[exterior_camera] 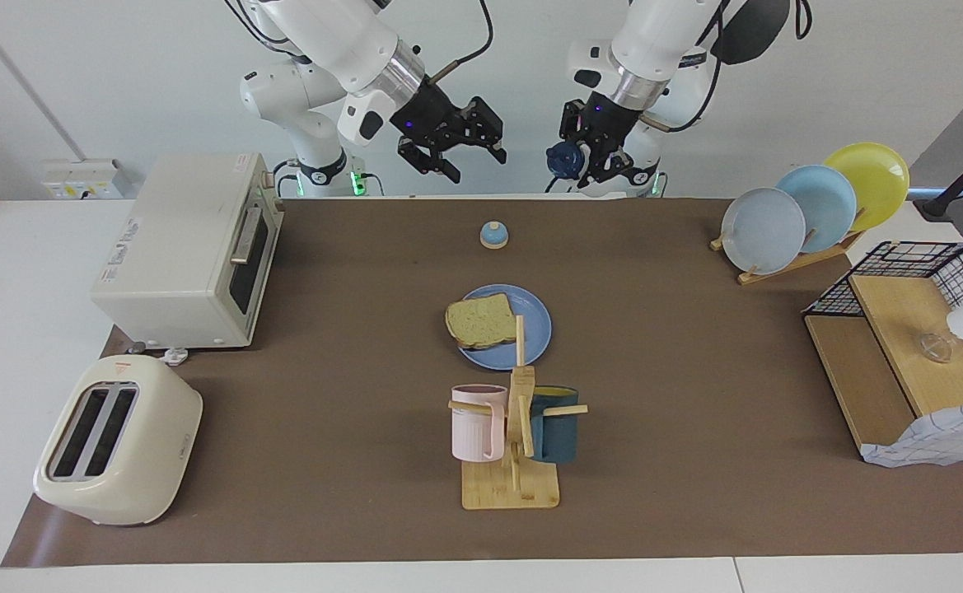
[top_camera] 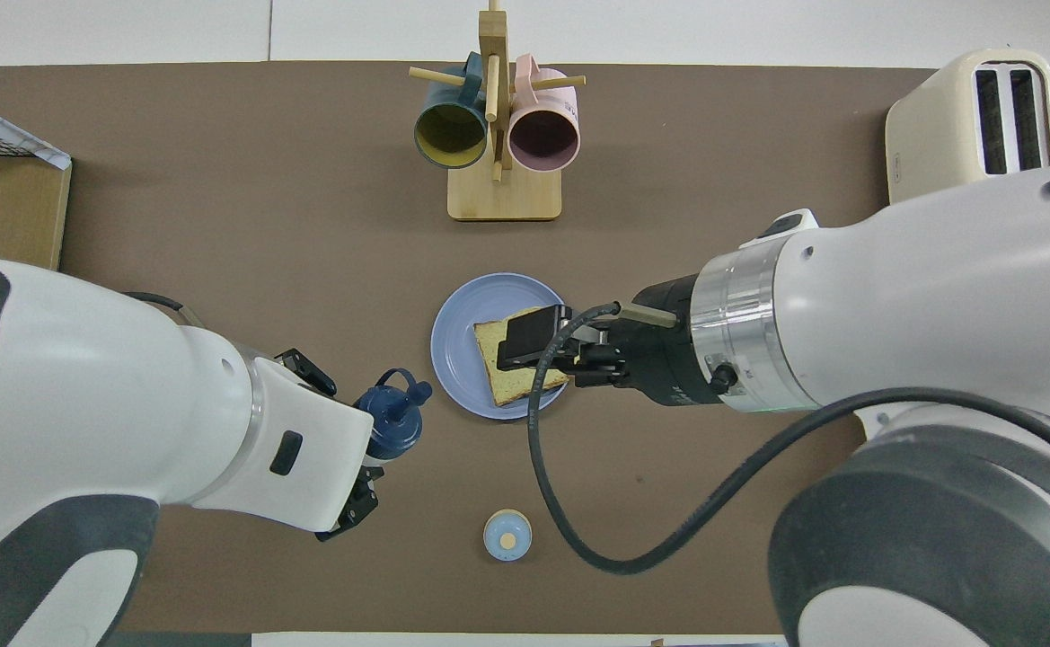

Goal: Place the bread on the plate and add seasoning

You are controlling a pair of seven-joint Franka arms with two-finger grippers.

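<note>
The bread (exterior_camera: 479, 321) lies on the blue plate (exterior_camera: 532, 331) in the middle of the table, overlapping the rim toward the right arm's end. From above, the bread (top_camera: 496, 359) and plate (top_camera: 454, 340) are partly covered by my right gripper (exterior_camera: 479, 165), which hangs open and empty high in the air. My left gripper (exterior_camera: 592, 155) is raised too, shut on the seasoning bottle. The bottle is tilted, and its navy cap (exterior_camera: 562, 158) points toward the right arm. In the overhead view the cap (top_camera: 394, 422) sits just beside the plate; the white body is hidden under the wrist.
A small blue bell (exterior_camera: 493, 235) stands nearer the robots than the plate. A mug rack (exterior_camera: 514, 436) stands farther out. An oven (exterior_camera: 189, 247) and toaster (exterior_camera: 119, 441) sit at the right arm's end. A plate rack (exterior_camera: 811, 206) and wire shelf (exterior_camera: 909, 346) sit at the left arm's end.
</note>
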